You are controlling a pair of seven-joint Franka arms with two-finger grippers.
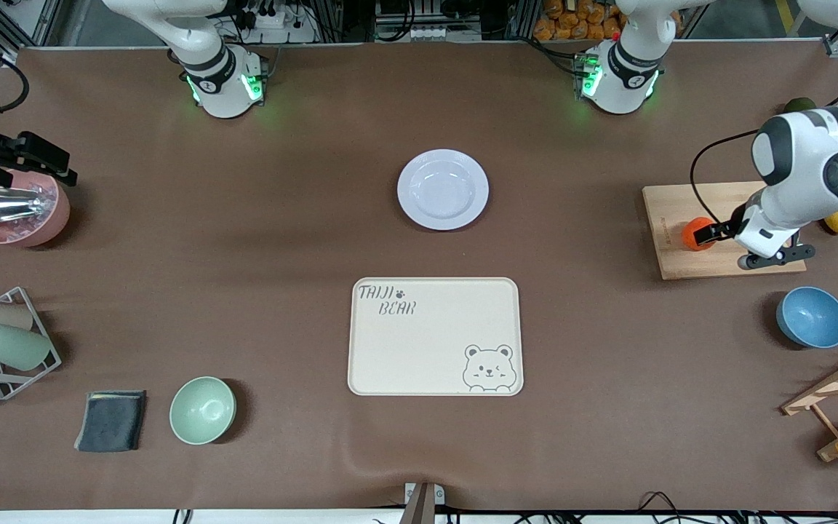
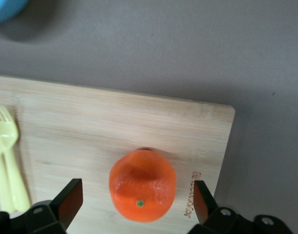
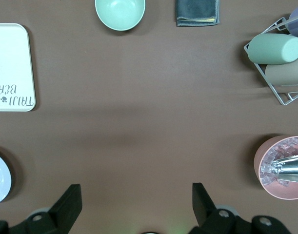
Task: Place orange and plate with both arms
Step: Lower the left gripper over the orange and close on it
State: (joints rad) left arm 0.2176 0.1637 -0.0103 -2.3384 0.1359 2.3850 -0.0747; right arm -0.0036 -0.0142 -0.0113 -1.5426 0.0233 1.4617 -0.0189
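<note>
**Even overhead light, soft shadows, soft wrist close-up**

Front view is bright and evenly lit from above. Bench (image 1: pixel 259 240) reads flat brown with a faint darker band across its middle. Shadows are short and soft: a dim rim beside the plate (image 1: pixel 443 189), a small dark patch by the blue bowl (image 1: pixel 812 317). Plate shows a mild glossy sheen. Green lamp glow spills onto the bench at both arm bases.

Left wrist view is soft overall. Orange (image 2: pixel 142 185) is fairly sharp, with a pale highlight on its skin; board (image 2: pixel 114 131) grain is washed out, but the gripper fingers (image 2: pixel 69 200) are fairly sharp.

Right wrist view is dimmer and crisp, with glare on the metal tool (image 3: pixel 290 169).
</note>
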